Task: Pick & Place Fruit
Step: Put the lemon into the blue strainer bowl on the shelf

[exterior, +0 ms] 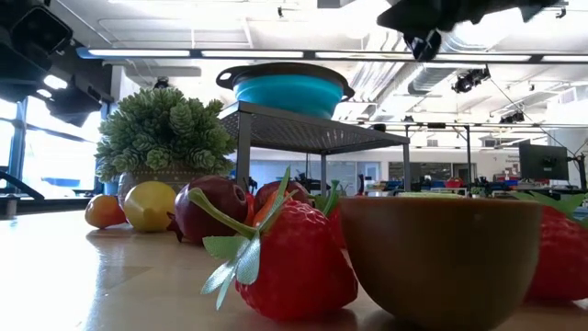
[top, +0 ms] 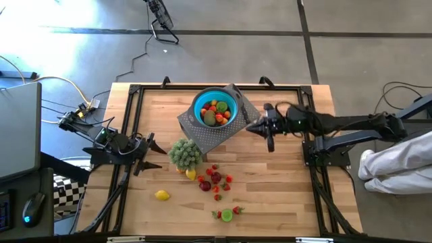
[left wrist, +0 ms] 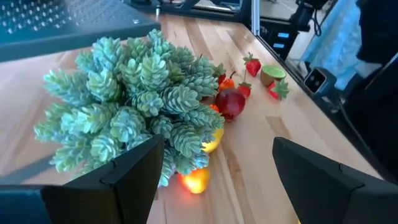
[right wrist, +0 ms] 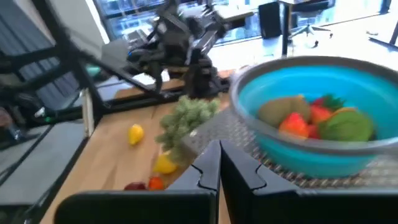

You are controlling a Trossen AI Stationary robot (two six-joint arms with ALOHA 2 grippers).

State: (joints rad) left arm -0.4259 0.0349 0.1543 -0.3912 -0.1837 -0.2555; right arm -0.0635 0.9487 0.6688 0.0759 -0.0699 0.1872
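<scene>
My left tool [top: 150, 154] gapes wide beside the plant [top: 185, 153]. My right tool [top: 255, 126] sits pinched closed, empty, by the blue bowl [top: 216, 108] of fruit [top: 214, 112].

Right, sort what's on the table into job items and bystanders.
Job items: loose fruit on the table, lone lemon, blue bowl already holding fruit, left gripper with fingers open, right gripper with fingers shut.
Bystanders: green plant, grey mesh stand.

No text or label can be read.
</scene>
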